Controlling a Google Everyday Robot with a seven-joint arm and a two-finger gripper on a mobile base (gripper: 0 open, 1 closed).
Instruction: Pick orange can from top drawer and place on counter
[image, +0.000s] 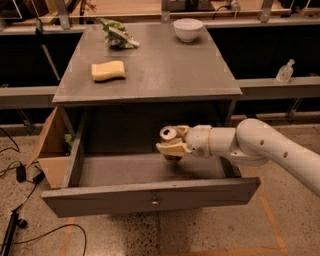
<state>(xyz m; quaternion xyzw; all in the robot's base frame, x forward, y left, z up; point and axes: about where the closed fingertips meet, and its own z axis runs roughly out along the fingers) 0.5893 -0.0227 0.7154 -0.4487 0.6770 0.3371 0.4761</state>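
The top drawer (150, 197) stands pulled out, its grey inside bare. My gripper (172, 142) reaches in from the right on a white arm and is shut on the orange can (169, 135). The can's silver top with pull tab shows above the fingers; its body is mostly hidden by them. The can hangs a little above the drawer floor, below the level of the counter (165, 70).
On the counter lie a yellow sponge (108, 70), a green-white crumpled bag (118, 36) and a white bowl (188, 29). A cardboard box (50, 150) stands left of the cabinet. Cables run over the floor at the left. A small bottle (285, 71) stands on the right ledge.
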